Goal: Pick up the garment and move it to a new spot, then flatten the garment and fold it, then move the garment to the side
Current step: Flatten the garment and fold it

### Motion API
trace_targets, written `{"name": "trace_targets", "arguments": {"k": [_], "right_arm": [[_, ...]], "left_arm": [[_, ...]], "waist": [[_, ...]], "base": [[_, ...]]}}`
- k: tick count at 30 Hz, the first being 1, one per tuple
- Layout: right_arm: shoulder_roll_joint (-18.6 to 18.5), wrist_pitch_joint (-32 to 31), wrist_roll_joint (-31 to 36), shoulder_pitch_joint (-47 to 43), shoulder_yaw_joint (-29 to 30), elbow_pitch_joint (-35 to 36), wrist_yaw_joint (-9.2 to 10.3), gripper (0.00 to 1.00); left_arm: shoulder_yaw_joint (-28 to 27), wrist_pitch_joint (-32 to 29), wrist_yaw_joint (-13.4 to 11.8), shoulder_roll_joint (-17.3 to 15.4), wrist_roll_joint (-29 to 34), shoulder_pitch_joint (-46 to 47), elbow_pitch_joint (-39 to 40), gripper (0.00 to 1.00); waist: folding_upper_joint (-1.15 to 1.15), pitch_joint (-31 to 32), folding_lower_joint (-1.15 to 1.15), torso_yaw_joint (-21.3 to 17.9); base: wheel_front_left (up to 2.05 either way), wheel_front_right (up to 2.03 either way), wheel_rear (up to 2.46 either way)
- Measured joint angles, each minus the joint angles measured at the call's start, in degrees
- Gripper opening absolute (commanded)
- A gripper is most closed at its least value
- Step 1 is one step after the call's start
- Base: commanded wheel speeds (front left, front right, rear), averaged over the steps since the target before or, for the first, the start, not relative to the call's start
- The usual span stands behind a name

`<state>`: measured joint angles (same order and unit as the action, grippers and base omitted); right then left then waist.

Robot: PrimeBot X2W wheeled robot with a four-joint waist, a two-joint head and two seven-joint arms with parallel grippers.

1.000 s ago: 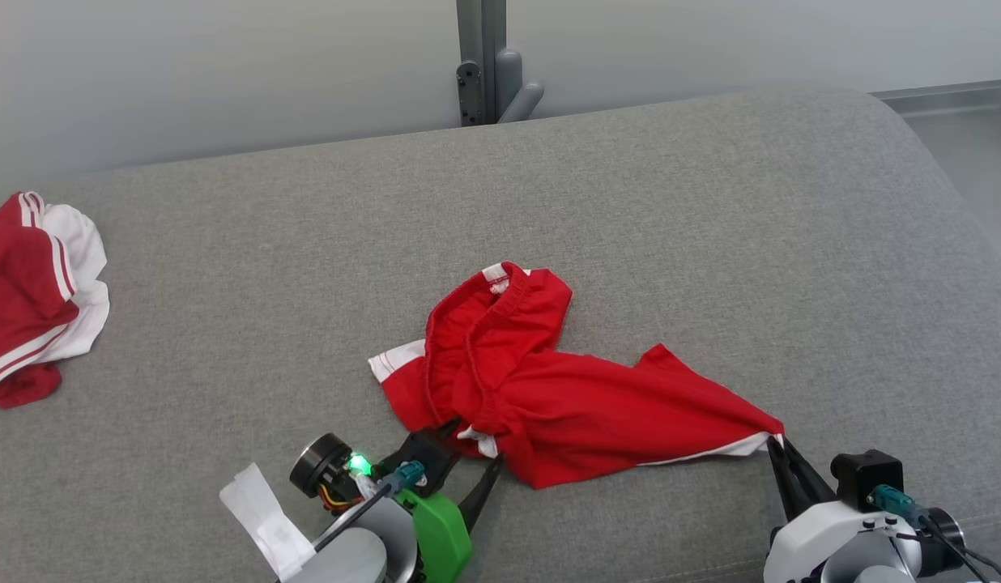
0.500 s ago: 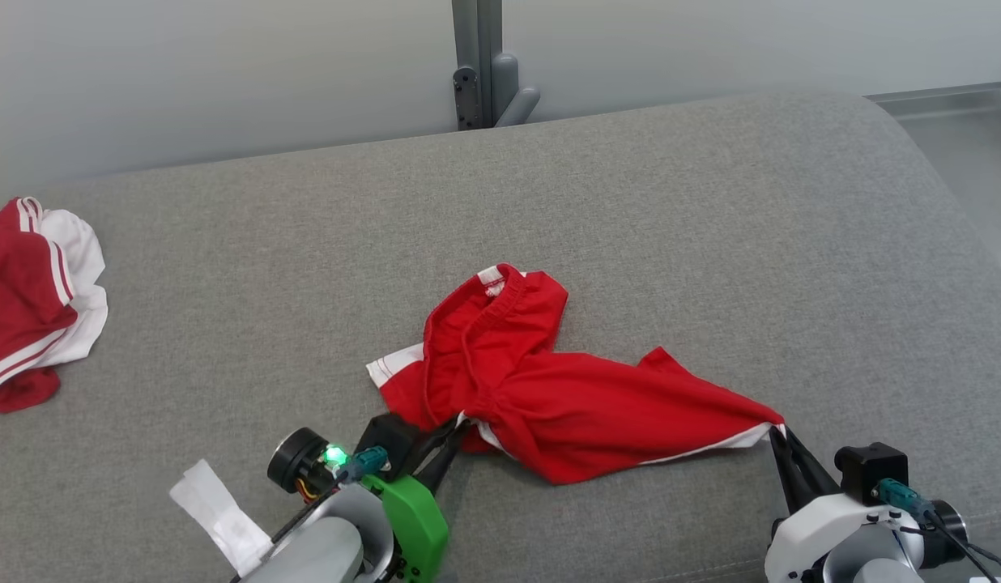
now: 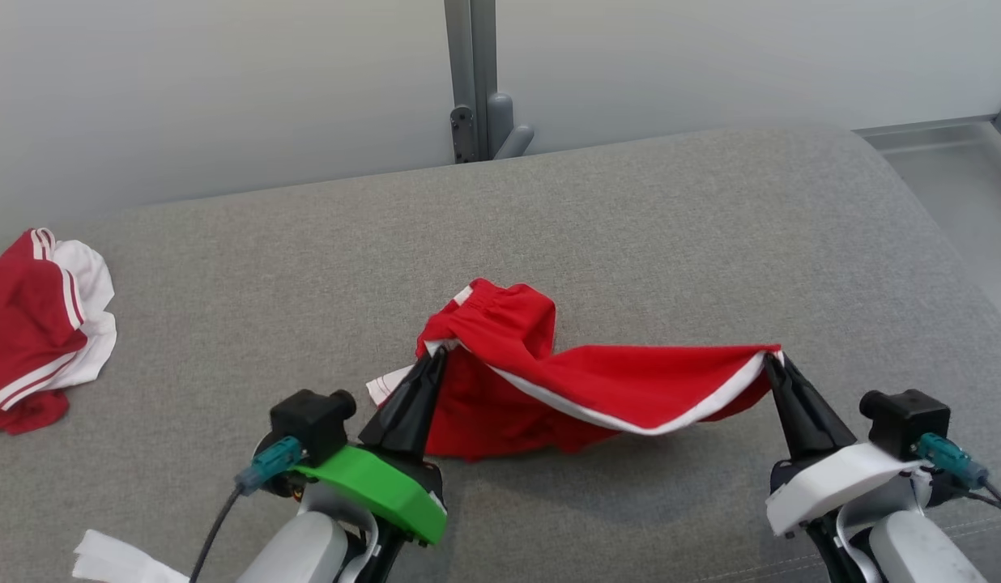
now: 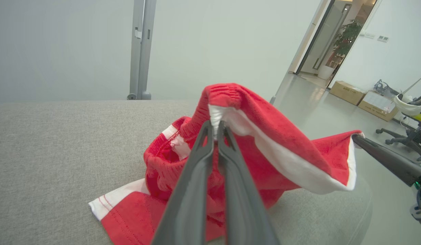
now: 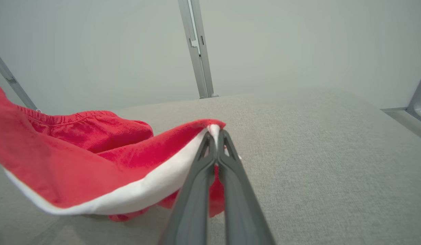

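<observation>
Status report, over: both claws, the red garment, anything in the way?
Left claw shut on red garment edge, right claw shut on its corner. Garment partly lifted, sagging between. Other red-white garment far left, clear of it.

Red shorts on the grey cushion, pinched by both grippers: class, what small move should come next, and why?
Probably lift both grippers up together. The left gripper is shut on the waistband and the right gripper on the leg hem of the red shorts, yet much of the cloth lies on the grey cushion, so it cannot be carried clear.
</observation>
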<state>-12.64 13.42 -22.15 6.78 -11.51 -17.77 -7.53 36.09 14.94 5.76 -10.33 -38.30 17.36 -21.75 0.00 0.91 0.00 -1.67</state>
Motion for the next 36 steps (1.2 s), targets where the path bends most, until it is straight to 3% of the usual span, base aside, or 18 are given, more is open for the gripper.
{"name": "trace_targets", "arguments": {"k": [9,18,22,27,30,36], "right_arm": [[-3.5,-5.7,-4.5,-2.7,3.7,19.9,0.0,0.0],[-2.9,-13.2,-6.3,-4.6,8.5,35.0,0.01,0.0],[-3.3,-15.2,-6.3,-2.0,8.3,34.8,0.05,0.0],[-4.6,-17.8,-7.1,8.1,5.5,29.9,0.04,0.0],[-6.3,-18.3,-7.3,22.4,3.3,22.5,0.05,0.0],[-4.5,-14.7,-2.9,48.0,-1.3,9.2,0.04,0.0]], "left_arm": [[-9.3,0.1,-0.6,0.5,-2.1,-6.2,18.0,0.0],[-11.7,-3.8,-1.4,-1.4,-5.7,-7.3,30.4,0.0],[-11.5,-6.9,-1.2,-3.4,-5.6,-4.3,30.3,0.0],[-11.6,-12.1,-0.2,-5.4,-6.0,5.7,25.3,0.0],[-11.7,-16.1,0.4,-6.2,-4.9,19.7,18.1,0.0],[-15.4,-18.0,0.9,-5.1,-5.6,43.1,4.1,0.0]], "waist": [[0.0,2.3,0.0,-0.3],[0.0,2.0,0.0,-0.2],[0.0,1.0,0.0,-0.3],[0.0,-1.8,0.0,-0.5],[0.0,-5.5,0.0,-0.7],[0.0,-12.7,0.0,-1.5]], "base": [[0.0,0.0,0.0],[0.0,0.0,0.0],[0.0,0.0,0.0],[0.0,0.0,0.0],[0.0,0.0,0.0],[0.0,0.0,0.0]]}}
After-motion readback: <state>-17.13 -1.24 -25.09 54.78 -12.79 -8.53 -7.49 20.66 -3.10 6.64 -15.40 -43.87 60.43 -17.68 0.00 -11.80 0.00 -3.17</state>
